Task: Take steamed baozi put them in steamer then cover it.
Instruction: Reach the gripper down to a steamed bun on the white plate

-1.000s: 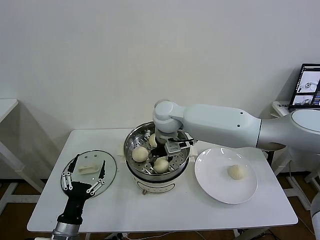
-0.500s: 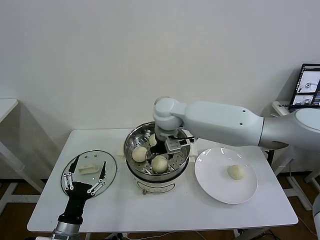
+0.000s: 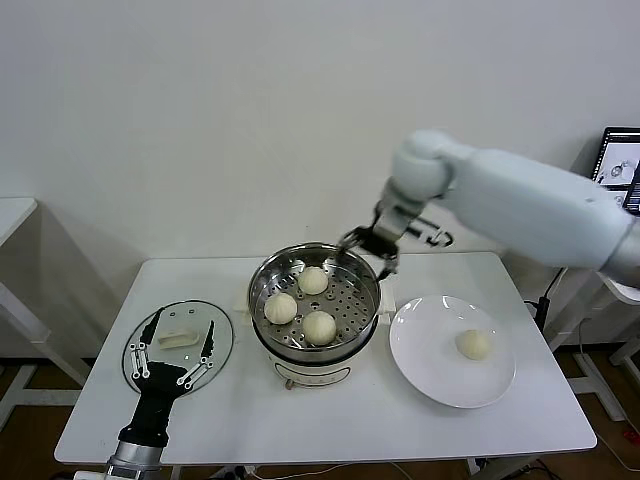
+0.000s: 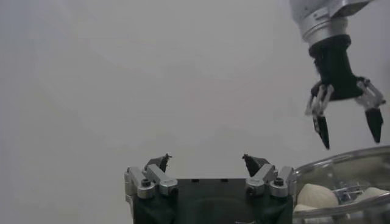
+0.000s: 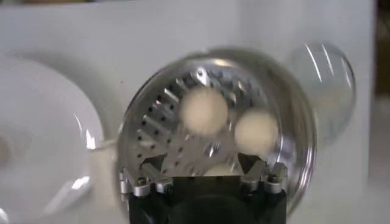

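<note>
Steamer at table centre, three steamed baozi on its tray. Fourth baozi on white plate, 3 o'clock. Right claw open, empty, above steamer's 1 o'clock rim. Left claw open over glass lid, 9 o'clock.

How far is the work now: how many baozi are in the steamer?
Three baozi sit in the steamer. The open right gripper hangs empty above its rim. One bun remains on the plate. The lid, under the open left gripper, is not on.
</note>
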`<action>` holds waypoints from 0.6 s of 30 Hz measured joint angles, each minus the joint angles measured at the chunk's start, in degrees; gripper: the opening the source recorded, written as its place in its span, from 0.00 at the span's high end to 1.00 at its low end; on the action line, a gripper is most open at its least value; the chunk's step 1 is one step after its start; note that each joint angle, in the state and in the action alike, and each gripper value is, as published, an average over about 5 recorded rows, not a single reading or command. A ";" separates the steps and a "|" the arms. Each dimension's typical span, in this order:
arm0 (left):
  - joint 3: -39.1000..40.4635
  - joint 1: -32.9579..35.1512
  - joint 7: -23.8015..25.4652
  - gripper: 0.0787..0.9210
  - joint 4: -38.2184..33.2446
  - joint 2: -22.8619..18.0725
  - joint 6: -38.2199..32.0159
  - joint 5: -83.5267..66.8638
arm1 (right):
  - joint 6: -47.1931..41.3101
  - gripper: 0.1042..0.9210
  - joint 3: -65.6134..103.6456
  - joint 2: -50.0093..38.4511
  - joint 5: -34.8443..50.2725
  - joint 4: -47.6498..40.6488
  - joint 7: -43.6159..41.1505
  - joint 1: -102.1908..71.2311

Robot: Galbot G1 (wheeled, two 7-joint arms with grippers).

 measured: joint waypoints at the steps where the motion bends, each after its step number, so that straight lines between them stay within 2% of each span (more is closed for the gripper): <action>1: 0.09 -0.06 0.00 0.12 0.00 -0.01 0.08 0.00 | -1.64 0.12 0.02 -0.96 0.76 -1.31 -0.06 -0.28; 8: 0.48 -0.22 0.01 0.12 0.07 -0.09 0.44 0.02 | -9.91 0.12 -0.66 -6.62 3.99 -8.12 0.08 -3.93; 18: 0.31 -0.04 0.02 0.12 0.07 -0.25 0.44 0.10 | -15.42 0.12 -0.54 -11.32 4.52 -11.56 1.57 -11.52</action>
